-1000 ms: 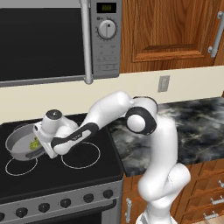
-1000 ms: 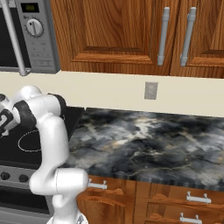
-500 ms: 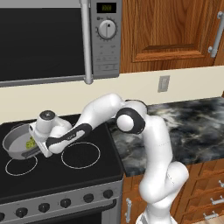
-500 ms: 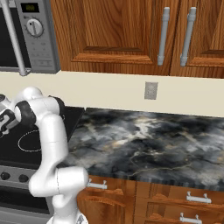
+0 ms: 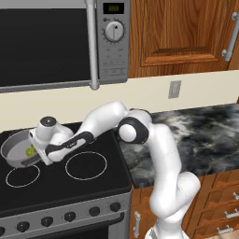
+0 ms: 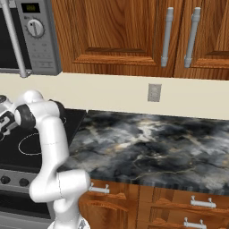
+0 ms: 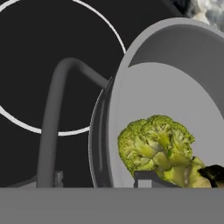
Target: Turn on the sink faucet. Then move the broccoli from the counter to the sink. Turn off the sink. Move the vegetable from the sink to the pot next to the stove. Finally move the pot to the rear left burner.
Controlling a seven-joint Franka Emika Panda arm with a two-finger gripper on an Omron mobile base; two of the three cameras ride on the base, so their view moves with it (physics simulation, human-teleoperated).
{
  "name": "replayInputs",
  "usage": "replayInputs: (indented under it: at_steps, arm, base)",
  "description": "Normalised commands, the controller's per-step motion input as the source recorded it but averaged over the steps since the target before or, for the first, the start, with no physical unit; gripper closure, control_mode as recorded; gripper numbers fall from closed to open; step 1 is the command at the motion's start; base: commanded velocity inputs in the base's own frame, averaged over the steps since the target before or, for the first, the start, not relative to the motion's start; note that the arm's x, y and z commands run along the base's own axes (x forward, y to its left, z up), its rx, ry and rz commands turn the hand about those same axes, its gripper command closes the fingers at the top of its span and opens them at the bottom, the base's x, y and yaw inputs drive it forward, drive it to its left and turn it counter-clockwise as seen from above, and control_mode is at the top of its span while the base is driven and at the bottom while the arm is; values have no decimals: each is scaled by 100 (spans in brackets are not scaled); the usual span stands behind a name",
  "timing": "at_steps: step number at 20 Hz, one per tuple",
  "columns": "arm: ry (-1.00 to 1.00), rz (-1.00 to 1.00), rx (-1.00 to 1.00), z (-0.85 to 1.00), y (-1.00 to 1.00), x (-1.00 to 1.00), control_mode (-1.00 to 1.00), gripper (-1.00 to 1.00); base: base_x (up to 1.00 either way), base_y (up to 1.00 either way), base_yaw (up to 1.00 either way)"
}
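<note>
A grey pot [image 5: 10, 145] sits at the back left of the black stove [image 5: 70, 191] with the green broccoli [image 5: 31, 151] inside it. My gripper [image 5: 36, 157] reaches over the pot's right rim and is shut on the pot. In the hand view the pot [image 7: 183, 87] lies close ahead with its looped handle [image 7: 52, 109] at the left. The broccoli [image 7: 153, 144] lies against the pot's floor, just above my gripper [image 7: 183, 177]. A white burner ring [image 7: 26, 124] shows behind the pot. The grip point itself is hidden at the view's bottom edge.
Two front burner rings [image 5: 86, 165] are bare. A microwave [image 5: 51, 42] hangs above the stove. To the right runs a dark marble counter [image 6: 152, 143], with wooden cabinets [image 6: 134, 36] above it and a wall outlet [image 6: 154, 92].
My hand has slid to the left along the stove, and the pot with the broccoli has shifted left with it. The base has not moved.
</note>
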Motion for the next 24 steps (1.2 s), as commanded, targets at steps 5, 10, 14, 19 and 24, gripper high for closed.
replayInputs:
  at_steps: [5, 10, 14, 19, 24]
  arm:
    - [0, 0, 0, -7, 0, 25, -100, 100]
    - [0, -2, 0, 0, 0, 28, -100, 100]
    - [3, -5, 0, 0, 0, 28, -100, 100]
    - [6, -5, 0, 0, 0, 26, -100, 100]
    - [6, -4, 0, 0, 0, 25, -100, 100]
  base:
    - [0, 0, 0]
    - [0, 0, 0]
    - [0, 0, 0]
    - [0, 0, 0]
    - [0, 0, 0]
